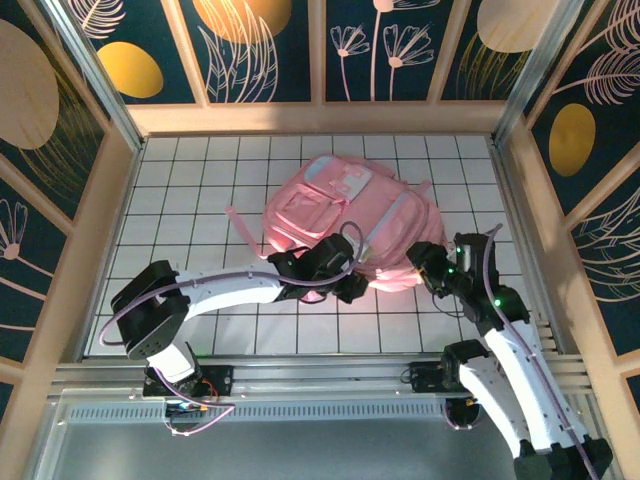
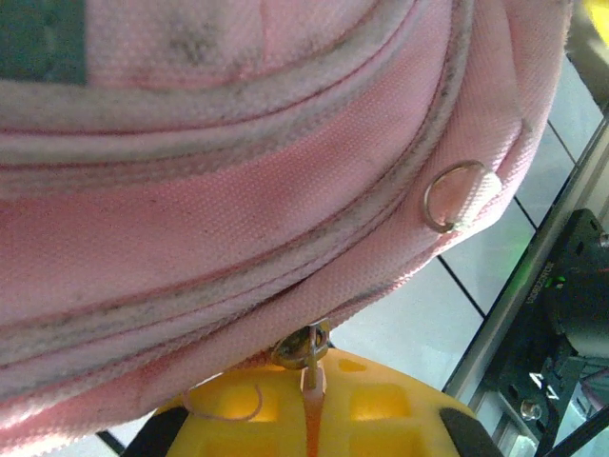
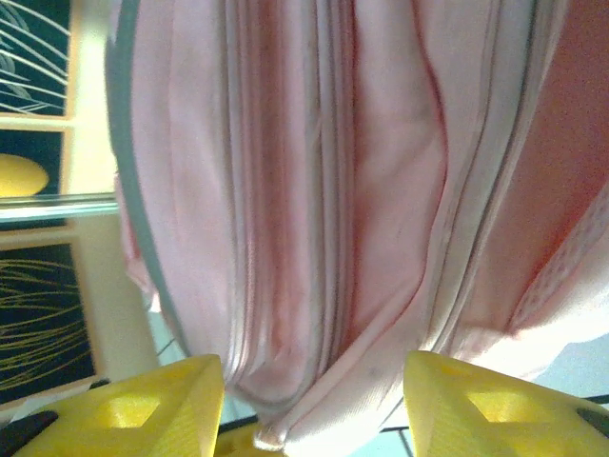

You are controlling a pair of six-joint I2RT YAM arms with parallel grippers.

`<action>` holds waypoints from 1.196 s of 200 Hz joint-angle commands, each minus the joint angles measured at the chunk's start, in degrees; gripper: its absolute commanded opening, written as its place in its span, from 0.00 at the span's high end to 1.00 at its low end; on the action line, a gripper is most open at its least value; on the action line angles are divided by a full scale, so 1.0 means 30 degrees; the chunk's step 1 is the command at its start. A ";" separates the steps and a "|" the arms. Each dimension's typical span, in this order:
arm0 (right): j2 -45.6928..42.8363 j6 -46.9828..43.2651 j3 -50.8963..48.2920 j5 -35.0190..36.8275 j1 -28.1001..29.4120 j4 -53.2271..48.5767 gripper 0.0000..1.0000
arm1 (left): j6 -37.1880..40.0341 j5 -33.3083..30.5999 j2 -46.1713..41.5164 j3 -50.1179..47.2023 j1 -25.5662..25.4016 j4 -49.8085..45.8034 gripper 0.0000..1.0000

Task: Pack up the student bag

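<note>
The large pink woven-fabric student bag (image 1: 345, 210) lies flat in the middle of the white tiled table (image 1: 190, 200), pale blue and white pockets facing up, a pink strap trailing off to its left. Close in, the weave is coarse and a bit grubby, with piped seams curving across it. A dark green rectangle (image 2: 43, 38) sits in the upper corner of the left wrist view, too blurred to read. A round silver metal ring (image 2: 453, 196) hangs from a fabric loop on the bag's edge.

The left gripper (image 2: 312, 405), with its yellow plastic fingers, is pinched together on the small metal zip pull (image 2: 306, 347) at the bag's near seam. The white left arm (image 1: 220, 292) stretches low and long from its base.

On the other side, the right gripper (image 3: 314, 419) has its yellow fingers (image 3: 162, 400) apart, with a soft fold of the bag's fabric hanging in the gap. The right arm (image 1: 505, 345) is angled in at the bag's right edge.
</note>
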 commanded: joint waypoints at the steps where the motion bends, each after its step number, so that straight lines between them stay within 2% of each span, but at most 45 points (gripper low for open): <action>1: -0.0857 0.2270 -0.1186 -0.1647 0.0164 0.0774 0.47 | 0.0527 0.0709 0.0214 0.1177 -0.0110 0.0646 1.00; 47: -0.0747 0.3402 -0.2346 -0.2046 0.1220 0.2483 0.47 | 0.0498 0.0730 0.0383 0.1370 -0.0170 0.0587 1.00; 97: 0.1098 0.4371 -0.2682 -0.0315 0.3905 0.4351 0.46 | 0.0381 0.0770 0.0355 0.1399 -0.0199 0.0617 1.00; 119: 0.2131 0.4450 -0.2631 0.0216 0.4508 0.5322 0.46 | 0.0381 0.0828 0.0325 0.1403 -0.0222 0.0617 1.00; 128: 0.2423 0.4394 -0.2573 0.0404 0.4546 0.5708 0.49 | 0.0360 0.0957 0.0324 0.1372 -0.0221 0.0668 1.00; 163: 0.3080 0.3921 -0.2426 0.1561 0.4545 0.6231 0.73 | 0.0264 0.0802 -0.0058 0.0840 -0.0221 0.0765 1.00; 188: 0.3374 0.3568 -0.2514 0.1926 0.4558 0.6500 0.81 | 0.0337 0.0385 -0.0646 0.0228 -0.0223 0.0683 1.00; 216: 0.3369 0.3549 -0.2543 0.2380 0.4512 0.6437 1.00 | 0.0322 -0.0051 -0.1159 -0.0375 -0.0200 0.0460 1.00; 239: 0.3208 0.3681 -0.2412 0.2538 0.4519 0.6358 1.00 | 0.0322 -0.0710 -0.1584 -0.0948 -0.0199 0.0355 1.00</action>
